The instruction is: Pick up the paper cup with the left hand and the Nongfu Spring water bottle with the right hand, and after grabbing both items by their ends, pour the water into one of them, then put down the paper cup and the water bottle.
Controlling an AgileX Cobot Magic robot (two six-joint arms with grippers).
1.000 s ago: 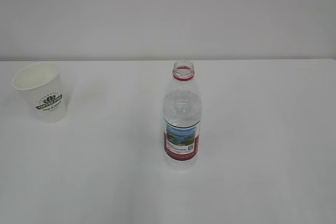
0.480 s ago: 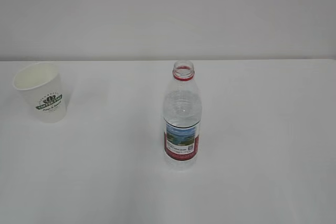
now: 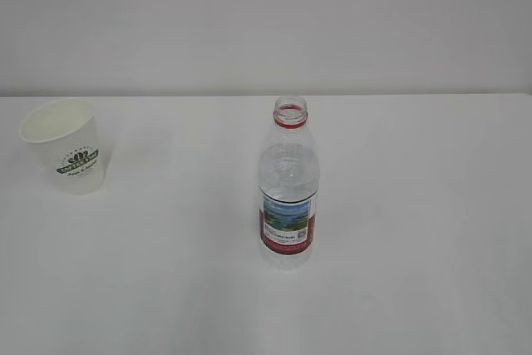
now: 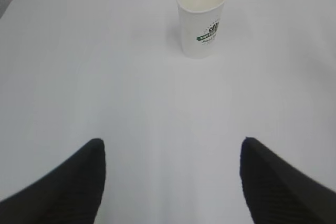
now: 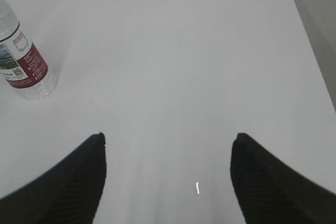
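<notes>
White table (image 3: 416, 205) spans the exterior view, far edge against a pale wall. Paper cup (image 3: 65, 145) stands upright at far left, open mouth up, green logo facing near. Nongfu Spring water bottle (image 3: 288, 184) stands upright near centre, uncapped, red label low, well apart from the cup.

You are looking at a bare test bench of the lab or robot-trial kind, not a home or a shop. The smooth, matte white tabletop (image 3: 432, 205) has a rounded corner and runs back to a plain, unmarked pale grey wall (image 3: 266, 22). Even light falls on it with only faint shadows. Only two props stand on it: a small white tapered paper cup (image 3: 64, 146) and a clear ribbed plastic bottle (image 3: 288, 184).
</notes>
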